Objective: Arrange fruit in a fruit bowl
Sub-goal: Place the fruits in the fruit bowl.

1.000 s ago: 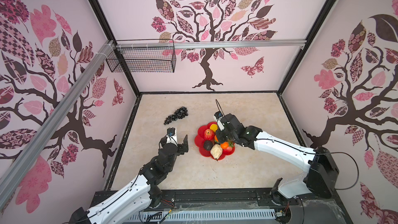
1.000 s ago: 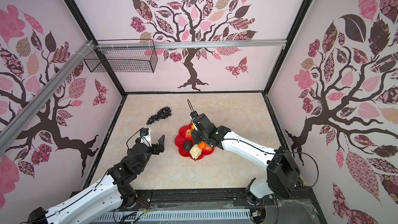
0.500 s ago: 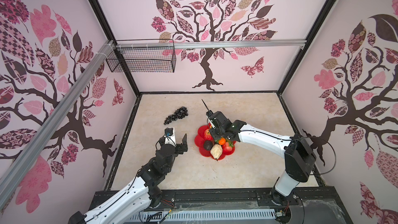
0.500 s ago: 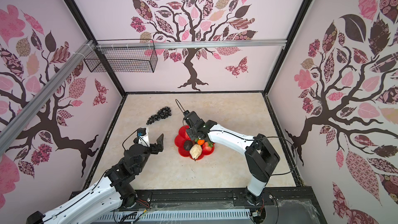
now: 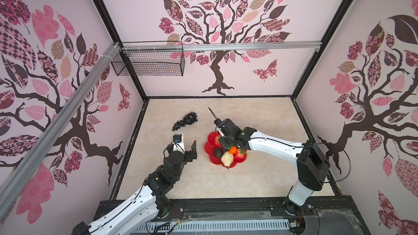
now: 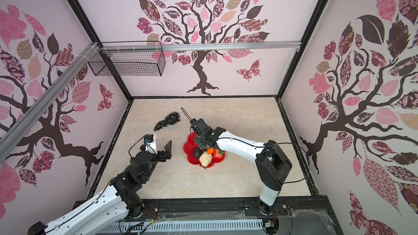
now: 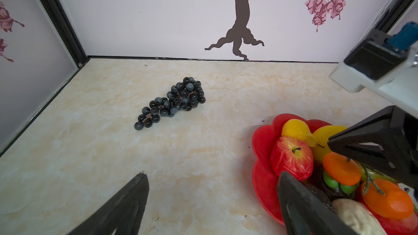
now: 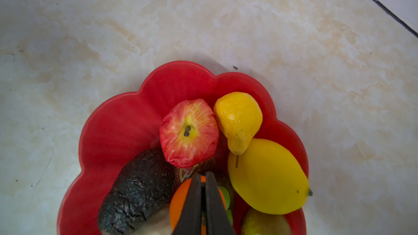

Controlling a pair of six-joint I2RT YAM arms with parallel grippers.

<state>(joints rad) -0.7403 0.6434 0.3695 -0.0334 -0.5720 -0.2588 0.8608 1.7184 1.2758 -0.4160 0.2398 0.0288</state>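
Note:
The red petalled fruit bowl [image 5: 209,145] [image 8: 117,132] holds a red apple [image 8: 188,132], a yellow lemon, a small yellow pear, a dark avocado [image 8: 135,188], a cream pear [image 5: 226,158], a strawberry [image 5: 240,152] and oranges [image 7: 341,168]. My right gripper [image 8: 203,174] [image 5: 224,144] hangs over the bowl, shut, its fingers right above an orange; whether they pinch its stem I cannot tell. The black grape bunch [image 5: 185,120] [image 7: 172,102] lies on the table, far-left of the bowl. My left gripper [image 5: 186,142] [image 7: 211,175] stands open and holds nothing, just left of the bowl and nearer than the grapes.
A black wire basket [image 5: 149,64] hangs on the back wall's rail at the left. Patterned walls close the beige table [image 5: 260,177] on three sides. The right arm [image 5: 271,148] stretches in from the right.
The right gripper slid left across the bowl and its elbow swung in, then stayed put. The left arm has barely moved.

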